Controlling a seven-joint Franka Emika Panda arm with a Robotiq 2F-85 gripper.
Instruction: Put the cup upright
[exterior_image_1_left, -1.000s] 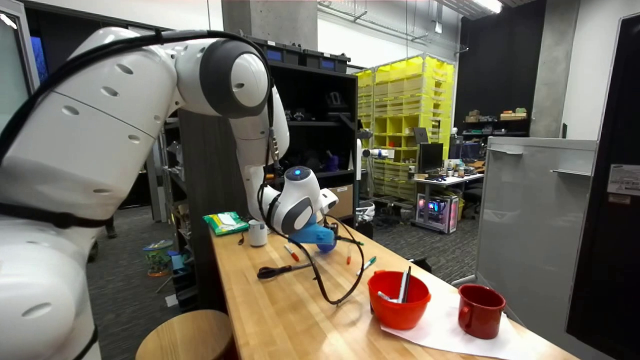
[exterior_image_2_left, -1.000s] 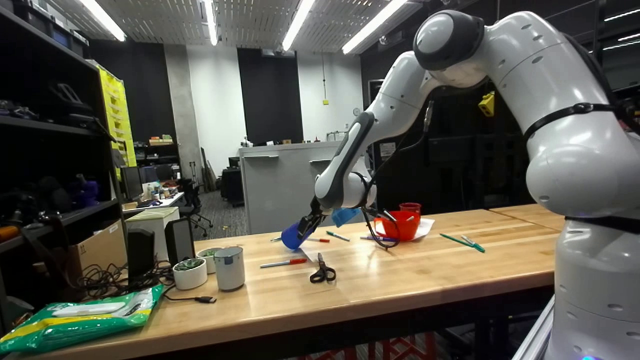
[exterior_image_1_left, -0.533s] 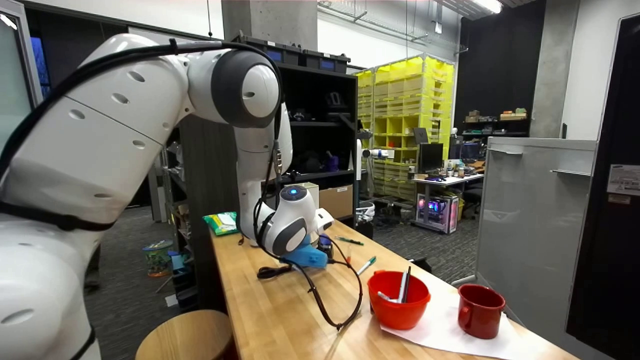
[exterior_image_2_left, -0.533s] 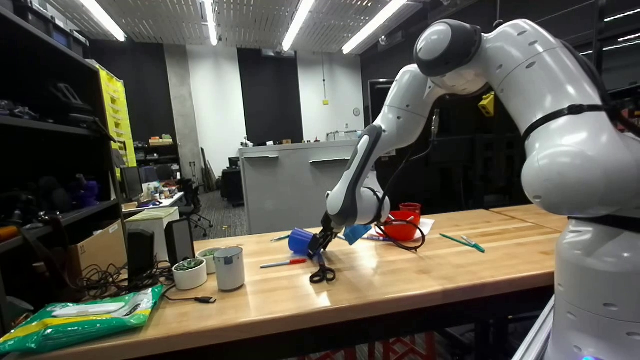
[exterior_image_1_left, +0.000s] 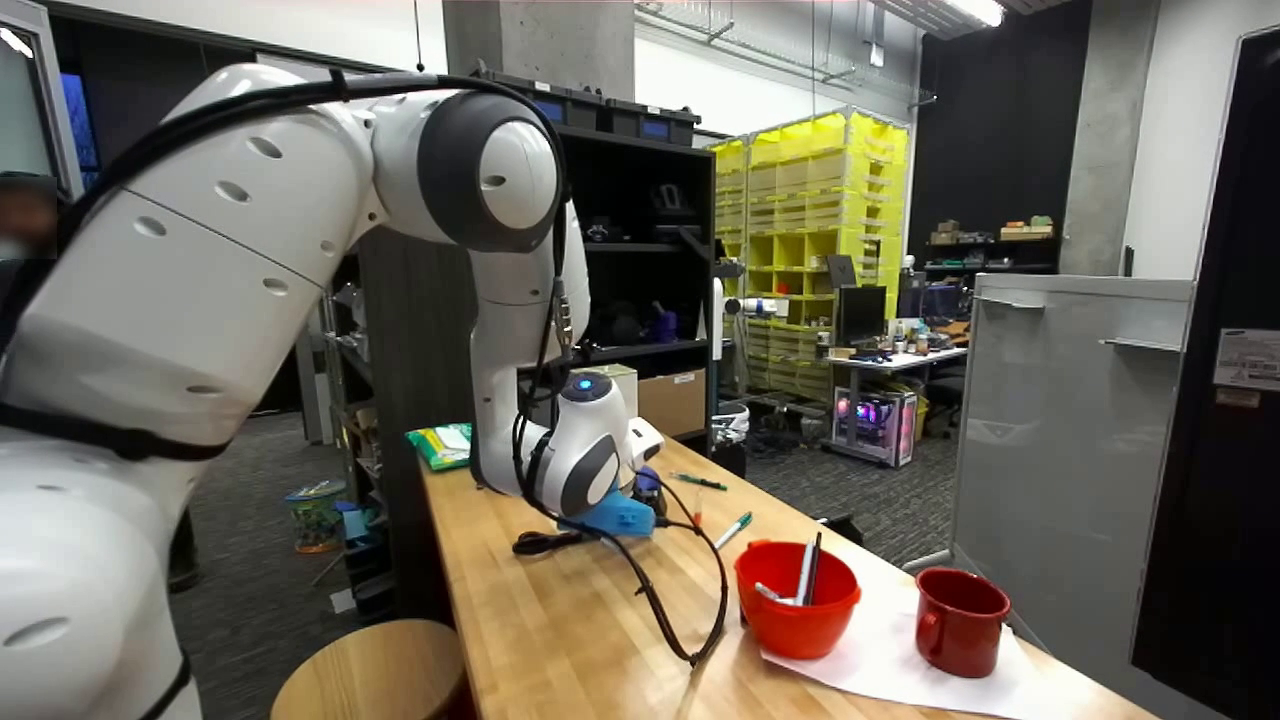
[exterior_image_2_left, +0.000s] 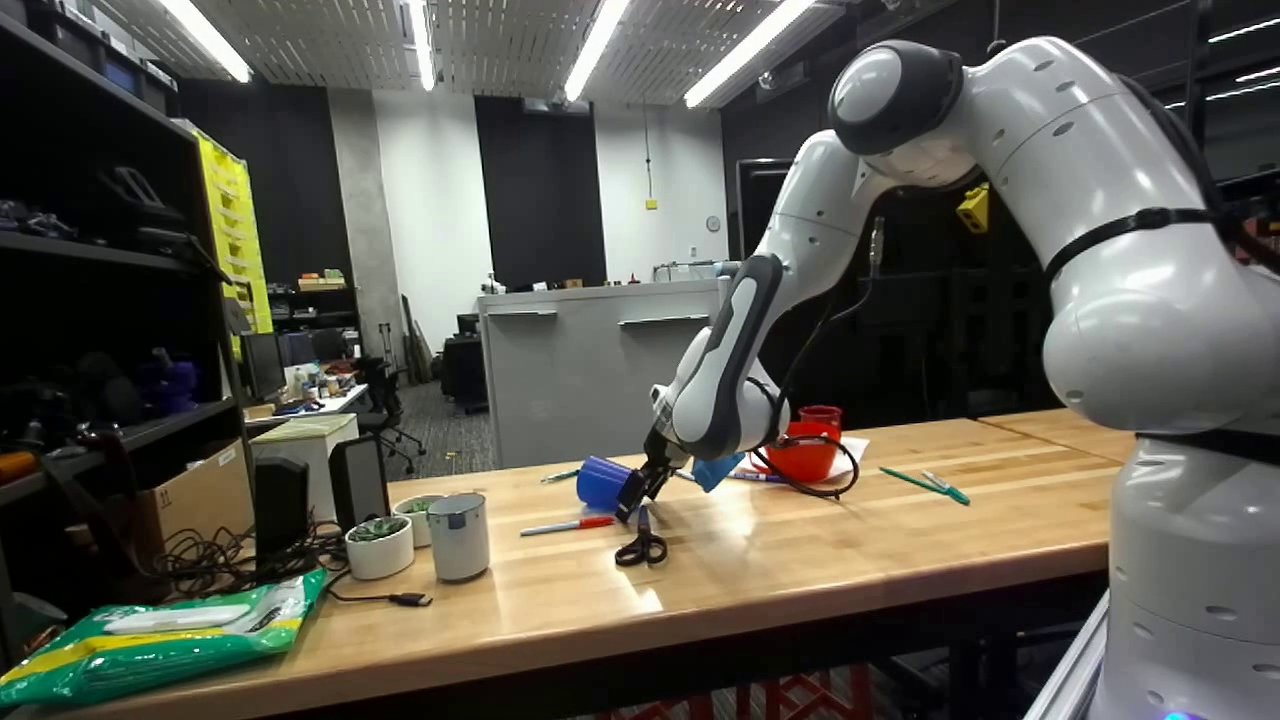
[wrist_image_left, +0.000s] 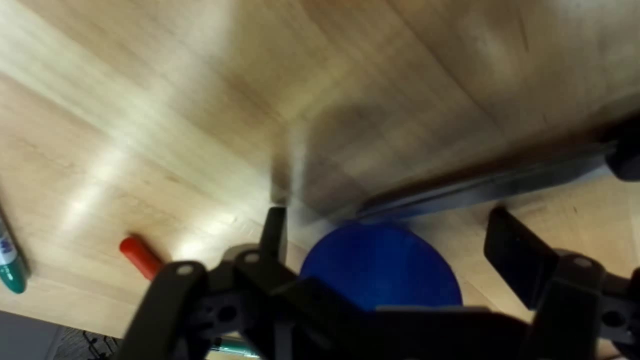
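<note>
tipped blue cup, claw spread either side, red bowl holding slim sticks, white pots holding plants

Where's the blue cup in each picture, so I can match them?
In an exterior view: blue cup, below centre, partly hidden.
In an exterior view: blue cup, below centre, slightly left.
Wrist view: blue cup, below centre, slightly right.
Shared landmark: the black-handled scissors, in all three views.
</note>
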